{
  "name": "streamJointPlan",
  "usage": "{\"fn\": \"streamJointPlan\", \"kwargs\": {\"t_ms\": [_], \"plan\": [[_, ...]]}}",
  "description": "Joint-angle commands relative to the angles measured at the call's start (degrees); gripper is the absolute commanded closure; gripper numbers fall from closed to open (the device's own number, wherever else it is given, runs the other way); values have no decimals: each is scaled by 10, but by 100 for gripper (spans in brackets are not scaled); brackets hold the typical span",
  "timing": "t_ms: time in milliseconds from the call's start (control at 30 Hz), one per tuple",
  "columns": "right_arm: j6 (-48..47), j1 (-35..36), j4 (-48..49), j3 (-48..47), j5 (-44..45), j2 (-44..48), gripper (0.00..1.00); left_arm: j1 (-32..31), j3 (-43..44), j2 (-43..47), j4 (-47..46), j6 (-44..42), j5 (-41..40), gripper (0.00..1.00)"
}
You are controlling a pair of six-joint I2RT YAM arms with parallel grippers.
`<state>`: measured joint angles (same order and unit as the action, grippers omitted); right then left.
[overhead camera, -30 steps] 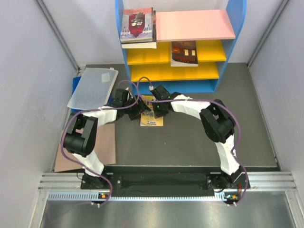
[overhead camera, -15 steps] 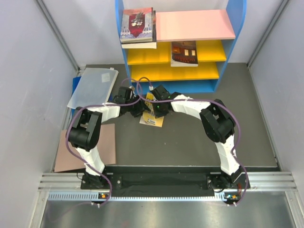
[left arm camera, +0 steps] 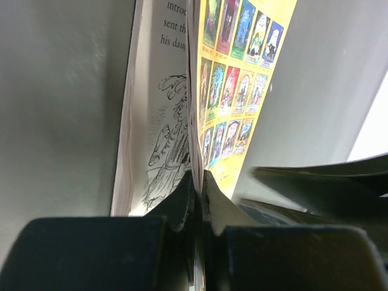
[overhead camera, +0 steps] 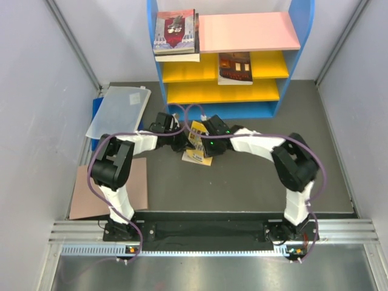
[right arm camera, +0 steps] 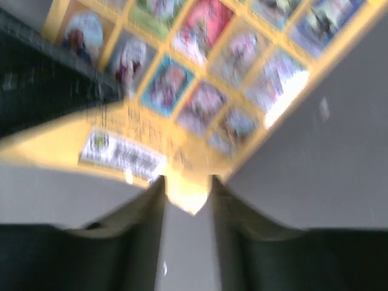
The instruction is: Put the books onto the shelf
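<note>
A yellow book (overhead camera: 197, 156) with a grid of small pictures on its cover lies on the dark table between my two grippers, in front of the shelf (overhead camera: 154, 73). My left gripper (left arm camera: 199, 176) is shut on the yellow cover (left arm camera: 242, 91), lifted off a page with a line drawing (left arm camera: 160, 145). My right gripper (right arm camera: 188, 182) is open, with a corner of the book (right arm camera: 200, 79) just between its fingertips. A stack of books (overhead camera: 176, 33) lies on the left of the pink top board (overhead camera: 248, 31). Another dark book (overhead camera: 235, 66) rests on the upper yellow board.
A translucent folder (overhead camera: 119, 112) on a blue board lies at the left, beside the shelf. A brown cardboard sheet (overhead camera: 138, 182) lies under the left arm's elbow. Grey walls close in on both sides.
My left gripper moved right and shut on the yellow book's cover. My right gripper opened and let go of the book, and its arm drew back to the right. The book shifted slightly.
</note>
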<state>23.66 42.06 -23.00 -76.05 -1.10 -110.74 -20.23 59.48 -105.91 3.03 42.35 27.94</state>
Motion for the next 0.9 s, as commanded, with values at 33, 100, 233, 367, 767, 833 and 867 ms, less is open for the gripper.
{"fn": "streamJointPlan", "kwargs": {"t_ms": [33,100,233,367,767,833,867], "plan": [[68,-23,74,136,3,193,47,-8,-37,53,-59,15,58,100],[81,-41,99,171,-6,235,43,-8,-44,65,-75,26,68,100],[108,-76,149,258,-49,341,36,-9,-55,104,-106,55,84,100],[126,-103,220,310,-86,389,27,-9,-67,153,-147,110,98,100],[193,-133,446,407,-190,395,22,-24,-45,206,-178,166,119,100],[189,-133,459,411,-186,402,22,-31,-46,203,-184,173,120,100],[189,-133,472,412,-186,405,22,-33,-46,204,-184,174,120,100]]}}
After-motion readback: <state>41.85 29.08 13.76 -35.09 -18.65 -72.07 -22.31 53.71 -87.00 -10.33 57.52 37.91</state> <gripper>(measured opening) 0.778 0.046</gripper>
